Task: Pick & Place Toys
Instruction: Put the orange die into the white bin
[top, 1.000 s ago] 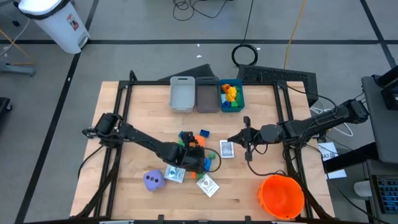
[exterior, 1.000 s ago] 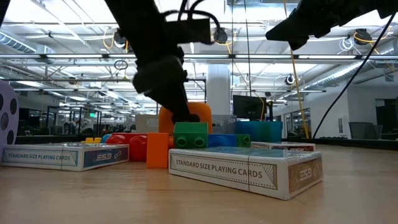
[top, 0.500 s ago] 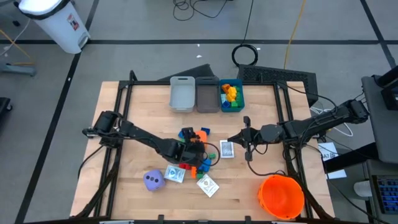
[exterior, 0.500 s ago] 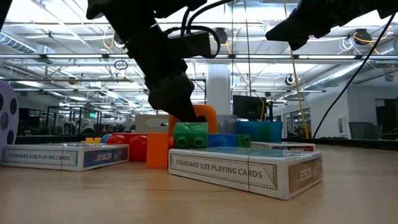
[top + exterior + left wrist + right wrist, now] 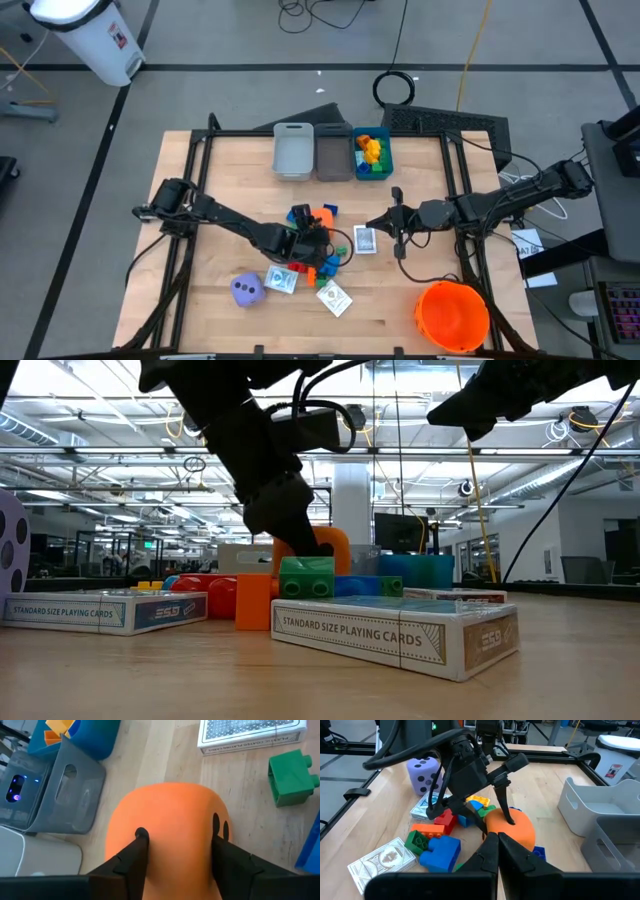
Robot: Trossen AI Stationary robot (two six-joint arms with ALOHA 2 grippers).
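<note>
Left gripper point(image 5: 177, 837) low over the toy cluster at mid-table, fingers point(image 5: 141, 836) set on either flank of the soft orange die point(image 5: 167, 825), touching it on both sides; die resting on the wooden table point(image 5: 420, 290). Same grasp confirmed in right wrist view: dark fingers astride orange die point(image 5: 512, 831). Green plastic block point(image 5: 290, 776) and boxed deck of playing cards point(image 5: 250, 732) just beside the die. Purple soft die point(image 5: 247, 290) near the front left of the table, apart from the cluster. Second card box point(image 5: 395, 628) nearest the low camera. Right gripper point(image 5: 397, 222) raised to the right of the cluster, fingers fully closed, holding nothing. Three bins point(image 5: 333, 153) at the far edge; orange bucket point(image 5: 452, 315) front right.
</note>
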